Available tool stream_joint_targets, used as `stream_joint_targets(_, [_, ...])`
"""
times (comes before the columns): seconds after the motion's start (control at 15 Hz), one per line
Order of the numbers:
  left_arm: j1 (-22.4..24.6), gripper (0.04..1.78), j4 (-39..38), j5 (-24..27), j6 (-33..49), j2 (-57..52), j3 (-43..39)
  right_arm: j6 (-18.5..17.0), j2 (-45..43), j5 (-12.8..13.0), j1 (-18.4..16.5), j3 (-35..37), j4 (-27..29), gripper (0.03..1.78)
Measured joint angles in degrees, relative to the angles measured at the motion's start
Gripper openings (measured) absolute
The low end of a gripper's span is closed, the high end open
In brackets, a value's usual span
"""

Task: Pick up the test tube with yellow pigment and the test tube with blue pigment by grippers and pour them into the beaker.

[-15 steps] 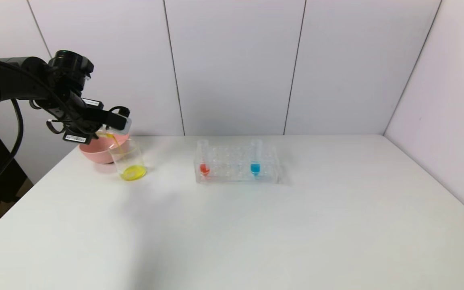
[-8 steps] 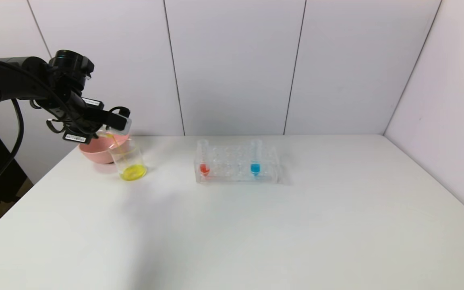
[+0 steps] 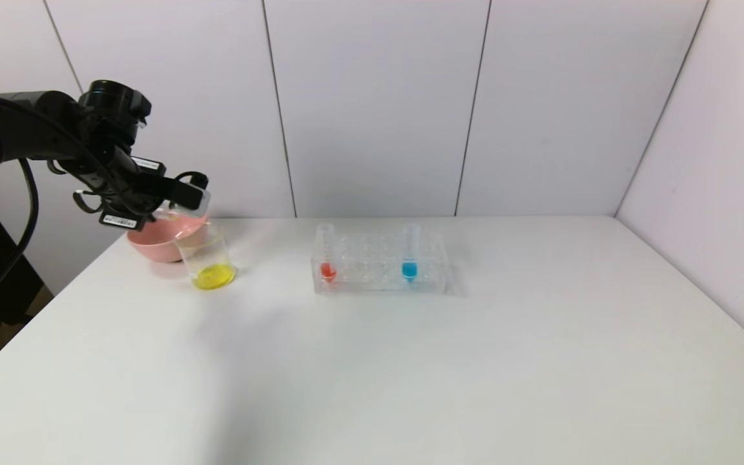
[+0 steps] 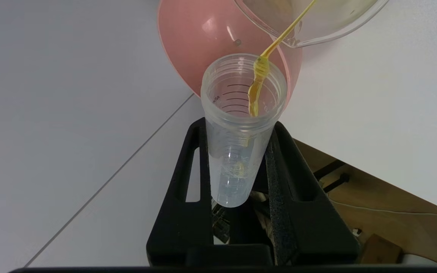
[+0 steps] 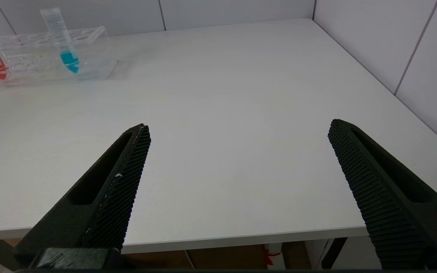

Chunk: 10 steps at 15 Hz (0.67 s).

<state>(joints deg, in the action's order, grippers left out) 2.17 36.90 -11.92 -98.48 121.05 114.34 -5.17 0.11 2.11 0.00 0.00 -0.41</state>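
My left gripper (image 3: 181,194) is shut on the test tube with yellow pigment (image 4: 241,125) and holds it tipped, mouth down, over the beaker (image 3: 207,255). In the left wrist view the gripper (image 4: 239,131) clamps the tube's lower part. The tube is almost empty, and a thin yellow thread (image 4: 279,36) runs from its lip into the beaker (image 4: 317,28). Yellow liquid (image 3: 214,277) lies at the beaker's bottom. The test tube with blue pigment (image 3: 409,257) stands upright in the rack (image 3: 378,268); it also shows in the right wrist view (image 5: 61,41). My right gripper (image 5: 239,129) is open and empty above the table's near edge.
A pink bowl (image 3: 152,242) stands just behind the beaker, against the wall; it also shows in the left wrist view (image 4: 203,38). A red-liquid tube (image 3: 327,258) stands at the rack's left end. The table (image 3: 411,374) is white, with walls behind and to the right.
The yellow stream seen in the head view between the tube and the beaker has thinned until it no longer shows there. The left arm has barely moved.
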Motion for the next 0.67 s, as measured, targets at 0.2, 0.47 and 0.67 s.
stream_joint_targets(0.2, [-0.3, 0.44, 0.0, -0.2, -0.1, 0.0, 0.0, 0.0, 0.0, 0.0, 0.0, 0.0, 0.0, 1.71])
stream_joint_targets(0.47, [-0.2, 0.44, -0.1, 0.3, 0.9, -0.1, 0.0, 0.0, 0.0, 0.0, 0.0, 0.0, 0.0, 1.71])
stream_joint_targets(0.67, [-0.1, 0.44, -1.6, 1.1, 6.8, -1.2, 0.0, 0.0, 0.0, 0.0, 0.0, 0.0, 0.0, 1.71])
